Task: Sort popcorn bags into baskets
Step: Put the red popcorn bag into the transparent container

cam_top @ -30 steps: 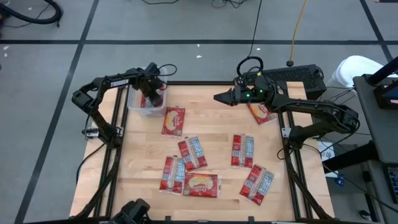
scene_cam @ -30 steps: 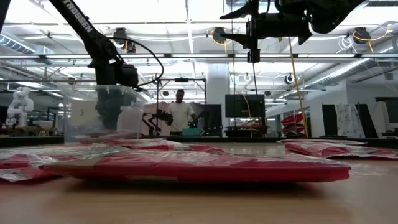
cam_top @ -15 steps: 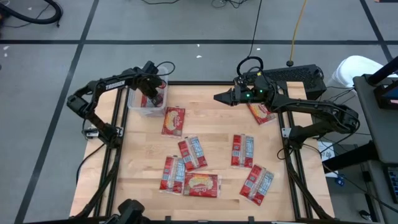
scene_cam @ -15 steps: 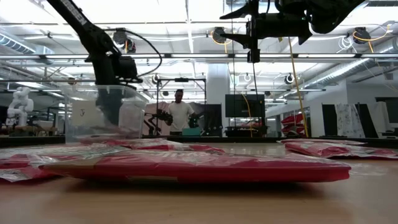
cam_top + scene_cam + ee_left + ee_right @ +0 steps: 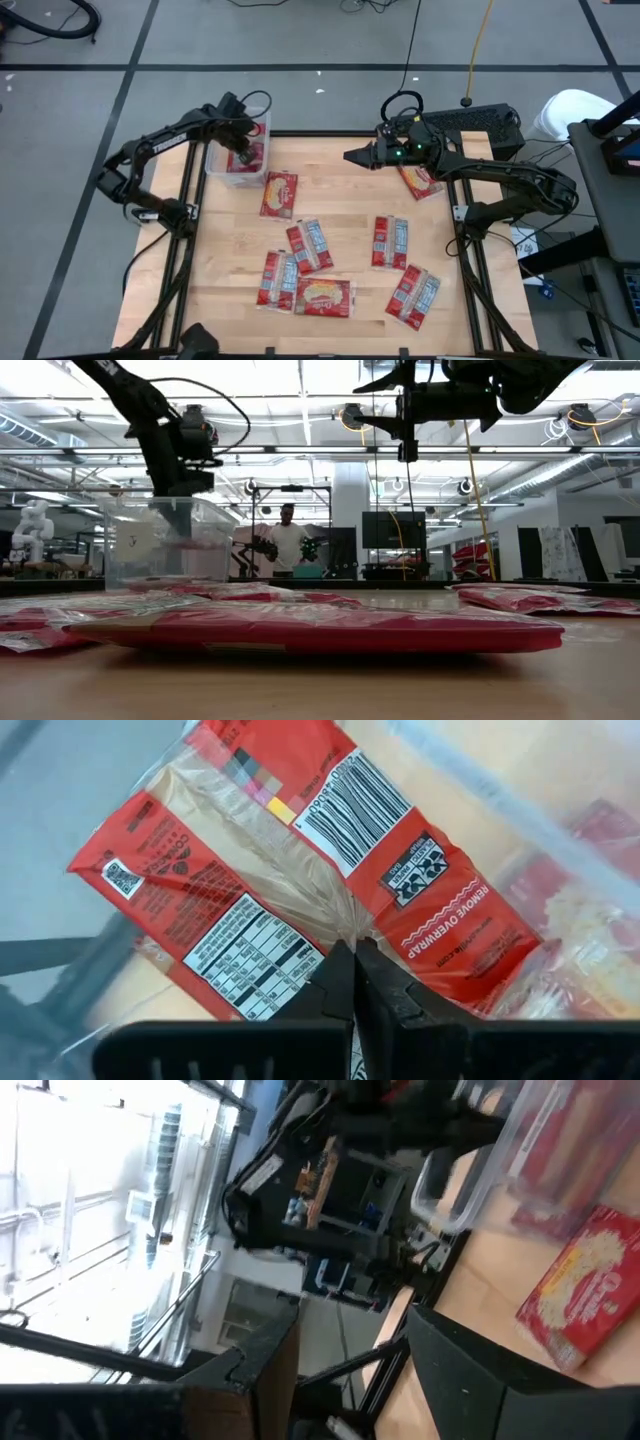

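While the right arm waits raised over the far right part of the table [image 5: 350, 240], the left gripper [image 5: 243, 150] works at the clear basket [image 5: 222, 172] in the far left corner. Its fingers [image 5: 345, 982] are pressed together, pinching the middle fold of a red popcorn bag [image 5: 300, 860] whose barcode and nutrition panel face the wrist camera. High view: that bag [image 5: 249, 156] sits within the basket's outline, under the gripper. Low view: the left gripper [image 5: 180, 485] hangs at the basket's [image 5: 170, 545] rim; whether the held bag touches the floor of the tub cannot be told.

Right gripper [image 5: 352, 158] points toward the left side, fingers spread apart, holding nothing. One bag [image 5: 420, 180] lies under that arm near the far right edge.

Loose bags on the wood: one [image 5: 279, 194] just beside the basket, one [image 5: 309, 245] mid-table, two [image 5: 276, 277] and [image 5: 322, 296] toward the near edge, touching or overlapping, one [image 5: 391, 241] right of centre, one [image 5: 414, 296] near the right front.

Beyond the table, a person [image 5: 290, 545] stands in the room.
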Tool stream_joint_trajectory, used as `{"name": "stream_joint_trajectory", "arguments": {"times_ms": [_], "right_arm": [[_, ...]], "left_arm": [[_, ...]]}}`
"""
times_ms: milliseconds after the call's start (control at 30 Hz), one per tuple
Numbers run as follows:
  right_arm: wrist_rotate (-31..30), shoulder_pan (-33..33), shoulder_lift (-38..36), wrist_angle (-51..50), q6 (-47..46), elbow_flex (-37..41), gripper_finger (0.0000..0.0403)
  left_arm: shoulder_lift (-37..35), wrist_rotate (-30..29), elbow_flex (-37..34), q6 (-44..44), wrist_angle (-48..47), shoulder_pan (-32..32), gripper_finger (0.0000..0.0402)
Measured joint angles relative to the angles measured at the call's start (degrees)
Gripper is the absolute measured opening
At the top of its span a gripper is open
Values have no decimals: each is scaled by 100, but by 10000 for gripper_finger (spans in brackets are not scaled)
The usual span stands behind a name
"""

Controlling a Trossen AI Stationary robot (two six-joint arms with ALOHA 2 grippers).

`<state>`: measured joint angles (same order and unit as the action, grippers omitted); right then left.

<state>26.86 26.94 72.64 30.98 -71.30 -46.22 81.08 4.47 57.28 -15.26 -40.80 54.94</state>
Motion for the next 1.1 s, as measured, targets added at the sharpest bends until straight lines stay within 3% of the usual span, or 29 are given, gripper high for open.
{"name": "stream_joint_trajectory", "arguments": {"times_ms": [367, 700, 900, 1100], "right_arm": [[-173, 0, 0, 2, 38, 0, 180], [-722, -96, 9, -11, -187, -150, 180], [-757, -230, 372, 4, -89, -700, 180], [-524, -349, 1053, 177, 60, -1460, 184]], "left_arm": [[-1126, 52, 4, 147, -304, 0, 0], [-2393, 966, 11, 1008, -144, -183, 0], [-2921, 1516, 13, 1851, 642, -677, 0], [-3020, 1925, 15, 2832, 2097, -1267, 0]]}}
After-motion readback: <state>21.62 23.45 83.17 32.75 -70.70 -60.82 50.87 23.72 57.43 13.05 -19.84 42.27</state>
